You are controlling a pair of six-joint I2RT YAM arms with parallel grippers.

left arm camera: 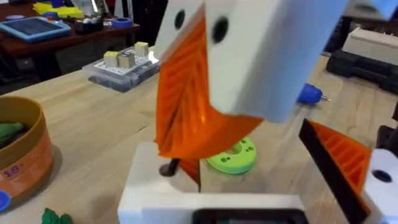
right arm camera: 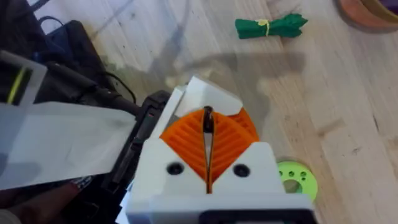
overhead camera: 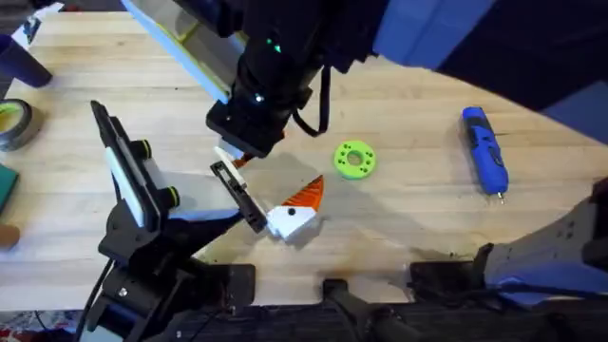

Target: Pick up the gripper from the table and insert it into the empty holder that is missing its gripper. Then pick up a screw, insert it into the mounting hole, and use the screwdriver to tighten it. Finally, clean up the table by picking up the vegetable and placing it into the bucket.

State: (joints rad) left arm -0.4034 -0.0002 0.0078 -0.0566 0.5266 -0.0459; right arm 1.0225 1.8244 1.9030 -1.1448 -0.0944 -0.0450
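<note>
Orange pads point(right arm camera: 186, 140): the right pincer point(right arm camera: 208, 127) had them pressed together on a small dark piece, by my reading the screw point(right arm camera: 208, 119).
Gripper point(overhead camera: 293, 220): white block with orange wedge at lower centre of the overhead view, mounted on the lower end of the holder point(overhead camera: 239, 195).
Left pincer point(overhead camera: 256, 214): I could not tell its state.
Step in hand: probably seating the screw in the mounting hole.
How to do it well: hold the screw upright, line it up over the hole before lowering, and let go only once it stood by itself.
Risk: a tilted screw could jam or drop and roll.
Screwdriver point(overhead camera: 484, 150): blue, at the right of the overhead view, well apart.
</note>
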